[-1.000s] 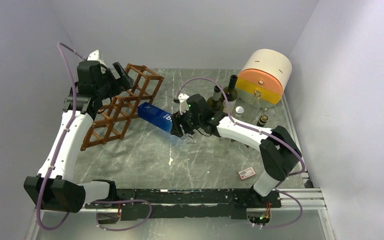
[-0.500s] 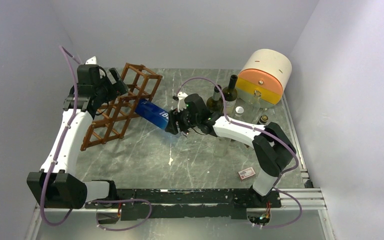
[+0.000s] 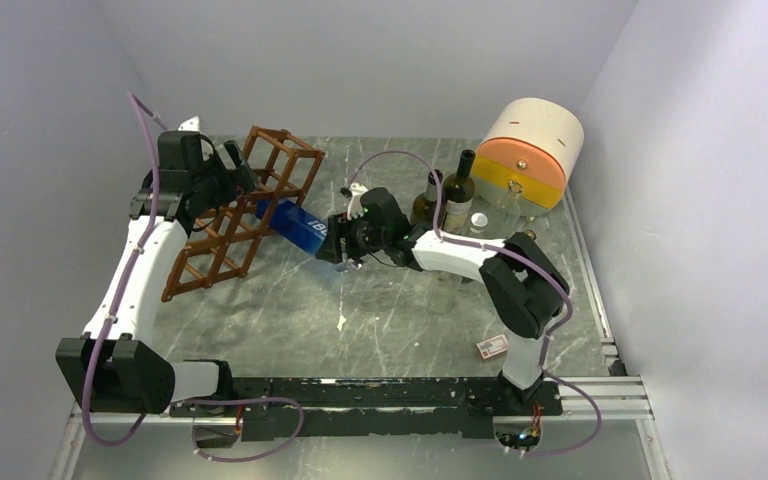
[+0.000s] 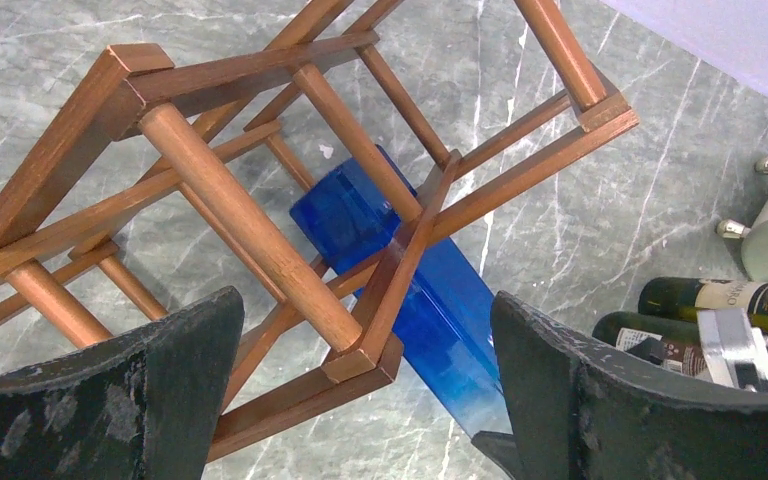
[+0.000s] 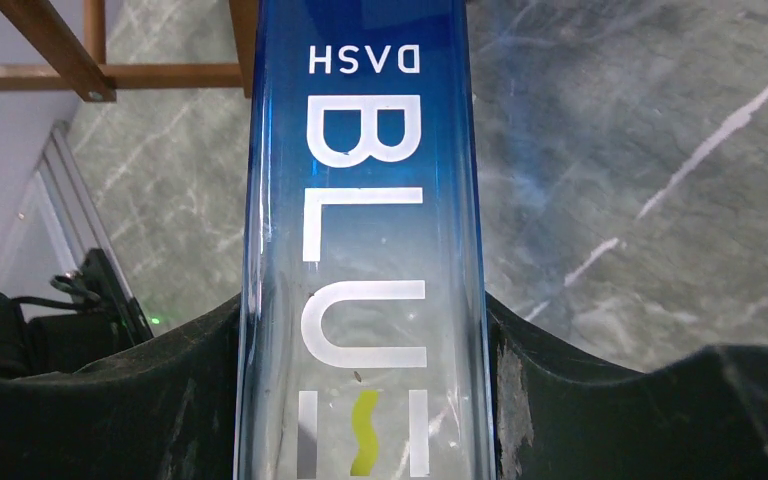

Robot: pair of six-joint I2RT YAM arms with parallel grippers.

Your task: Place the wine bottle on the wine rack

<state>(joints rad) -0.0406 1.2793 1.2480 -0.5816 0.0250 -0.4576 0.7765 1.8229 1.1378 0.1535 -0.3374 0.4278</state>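
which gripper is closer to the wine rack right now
Left. The left gripper hangs open around a wine rack corner; the right gripper, shut on the blue bottle, sits right of it.

Blue wine bottle, tilted, one end among the reddish-brown wine rack bars.

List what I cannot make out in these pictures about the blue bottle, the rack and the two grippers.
- Neck of the blue bottle: cut off by the lower edge in the right wrist view, and hidden by the right gripper in the top view.
- Whether its base rests on the wine rack: bars cross it, left wrist view.
- Whether the left gripper touches the rack: too small, top view.
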